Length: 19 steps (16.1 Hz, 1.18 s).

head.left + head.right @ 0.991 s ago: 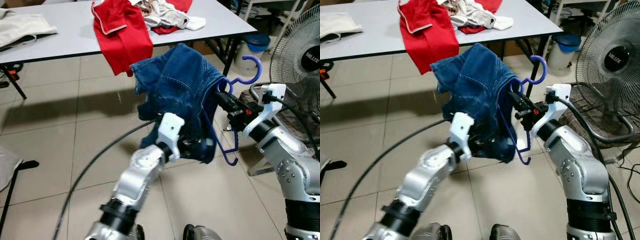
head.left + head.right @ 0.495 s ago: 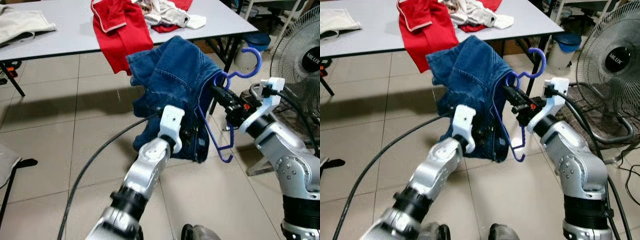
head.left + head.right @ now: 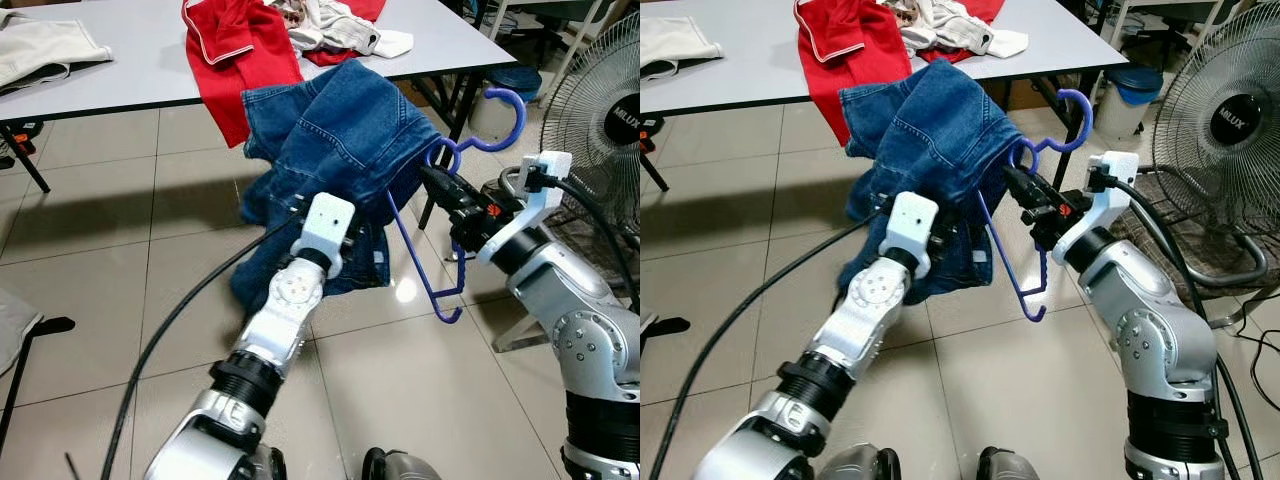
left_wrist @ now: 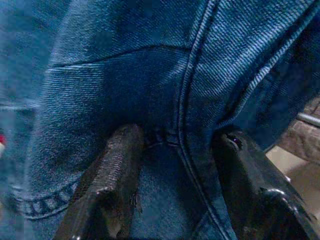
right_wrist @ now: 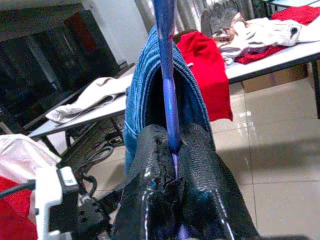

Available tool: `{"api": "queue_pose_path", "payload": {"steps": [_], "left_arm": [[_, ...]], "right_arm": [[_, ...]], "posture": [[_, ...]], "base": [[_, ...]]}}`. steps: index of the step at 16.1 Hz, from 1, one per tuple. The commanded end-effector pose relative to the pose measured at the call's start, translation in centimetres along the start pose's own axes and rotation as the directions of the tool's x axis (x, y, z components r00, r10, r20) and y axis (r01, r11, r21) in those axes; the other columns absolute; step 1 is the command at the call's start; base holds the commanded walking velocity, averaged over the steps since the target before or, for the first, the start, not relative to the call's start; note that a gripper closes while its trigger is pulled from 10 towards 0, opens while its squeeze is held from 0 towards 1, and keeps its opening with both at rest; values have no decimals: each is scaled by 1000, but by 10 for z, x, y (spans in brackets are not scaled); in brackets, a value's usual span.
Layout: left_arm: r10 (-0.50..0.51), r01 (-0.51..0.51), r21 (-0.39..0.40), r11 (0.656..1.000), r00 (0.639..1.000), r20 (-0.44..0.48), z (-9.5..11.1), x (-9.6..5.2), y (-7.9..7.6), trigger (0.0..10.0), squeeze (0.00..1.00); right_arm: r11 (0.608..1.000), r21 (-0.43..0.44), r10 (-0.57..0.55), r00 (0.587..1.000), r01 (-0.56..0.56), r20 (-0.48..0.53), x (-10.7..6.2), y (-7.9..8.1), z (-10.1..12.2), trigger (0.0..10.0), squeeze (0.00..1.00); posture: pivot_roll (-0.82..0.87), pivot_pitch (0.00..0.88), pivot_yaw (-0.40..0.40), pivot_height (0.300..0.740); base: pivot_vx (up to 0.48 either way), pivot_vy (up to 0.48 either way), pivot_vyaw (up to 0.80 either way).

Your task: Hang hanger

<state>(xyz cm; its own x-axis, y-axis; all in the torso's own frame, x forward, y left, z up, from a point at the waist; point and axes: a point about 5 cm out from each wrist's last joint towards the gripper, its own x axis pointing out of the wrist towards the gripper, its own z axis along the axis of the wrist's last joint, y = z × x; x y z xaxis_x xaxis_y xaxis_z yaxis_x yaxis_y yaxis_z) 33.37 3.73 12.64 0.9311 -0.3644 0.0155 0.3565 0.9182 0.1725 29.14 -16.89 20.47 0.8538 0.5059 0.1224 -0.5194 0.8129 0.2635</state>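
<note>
A blue plastic hanger (image 3: 421, 272) hangs in the air over the tiled floor, its hook (image 3: 503, 122) pointing up and to the right. Blue denim jeans (image 3: 340, 130) are draped over it and trail down to the left. My right gripper (image 3: 433, 181) is shut on the hanger's neck just below the hook; in the right wrist view (image 5: 173, 138) the blue bar runs up from between its fingers. My left gripper (image 4: 175, 145) is pushed into the denim below the hanger, with its fingers (image 4: 112, 175) apart and a jeans seam between them. From the head views its white wrist mount (image 3: 327, 226) hides those fingers.
A grey table (image 3: 120, 70) stands behind, carrying a red garment (image 3: 235, 50) that hangs over its edge, white clothes (image 3: 340, 30) and a beige cloth (image 3: 40, 45). A standing fan (image 3: 600, 110) is close on the right. A black cable (image 3: 170, 340) trails from my left arm.
My left arm has moved forward and pushed further into the jeans, and the jeans' lower part has swung out to the left. The right gripper has lifted the hanger slightly.
</note>
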Motion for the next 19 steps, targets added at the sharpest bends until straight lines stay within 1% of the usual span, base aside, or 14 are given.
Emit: {"api": "queue_pose_path", "payload": {"steps": [1, 3, 4, 5, 6, 7, 9, 10, 12, 14, 19], "left_arm": [[1, -2, 18, 1000, 999, 36, 5, -2, 1, 10000, 0], [-94, 97, -30, 995, 992, 79, 10, -11, -4, 10000, 0], [-94, 97, -30, 995, 992, 79, 10, -11, -4, 10000, 0], [-180, 189, -73, 979, 977, 113, 12, -19, -10, 3529, 0], [-178, 190, -90, 978, 976, 122, 12, -22, -10, 0, 0], [-178, 189, -90, 978, 977, 121, 11, -23, -10, 0, 0], [-151, 163, -115, 980, 983, 107, 9, -21, -7, 0, 0], [-134, 149, -144, 978, 985, 104, 8, -19, -6, 0, 0], [-115, 128, -162, 978, 989, 90, 7, -15, -5, 0, 0], [-107, 119, -168, 979, 991, 75, 4, -12, -6, 0, 0], [-110, 122, -173, 977, 991, 75, 4, -9, -6, 0, 0]], "right_arm": [[1000, -8, -28, 999, 29, 37, -6, -3, 9, 0, 0], [999, -4, -34, 999, 34, 31, -7, -4, 7, 0, 0], [999, -4, -34, 999, 34, 31, -7, -4, 7, 0, 0], [999, 1, -36, 999, 36, 27, -9, -6, 5, 0, 0], [999, 5, -37, 999, 37, 25, -9, -6, 4, 0, 0], [999, 7, -37, 999, 37, 25, -10, -7, 4, 0, 0], [999, 13, -33, 999, 33, 30, -9, -6, 5, 0, 0], [1000, 13, -28, 999, 28, 35, -9, -5, 6, 0, 0], [1000, 15, -27, 999, 26, 39, -9, -5, 8, 0, 0], [1000, 15, -23, 999, 23, 40, -9, -4, 8, 0, 0], [1000, 14, -28, 999, 28, 41, -10, -4, 7, 0, 0]], "posture": [[-147, 88, -6, 740], [-137, 88, -8, 740], [-137, 88, -8, 740], [-130, 87, -10, 740], [-129, 87, -11, 740], [-129, 87, -12, 740], [-132, 87, -13, 740], [-136, 85, -13, 740], [-139, 84, -13, 740], [-142, 83, -13, 740], [-143, 80, -6, 740]], "base": [[0, 0, 0], [0, 0, 0], [0, 0, 0], [0, 0, 0], [0, 0, 0], [0, 0, 0], [0, 0, 0], [0, 0, 0], [0, 0, 0], [0, 0, 0], [0, 0, 0]]}}
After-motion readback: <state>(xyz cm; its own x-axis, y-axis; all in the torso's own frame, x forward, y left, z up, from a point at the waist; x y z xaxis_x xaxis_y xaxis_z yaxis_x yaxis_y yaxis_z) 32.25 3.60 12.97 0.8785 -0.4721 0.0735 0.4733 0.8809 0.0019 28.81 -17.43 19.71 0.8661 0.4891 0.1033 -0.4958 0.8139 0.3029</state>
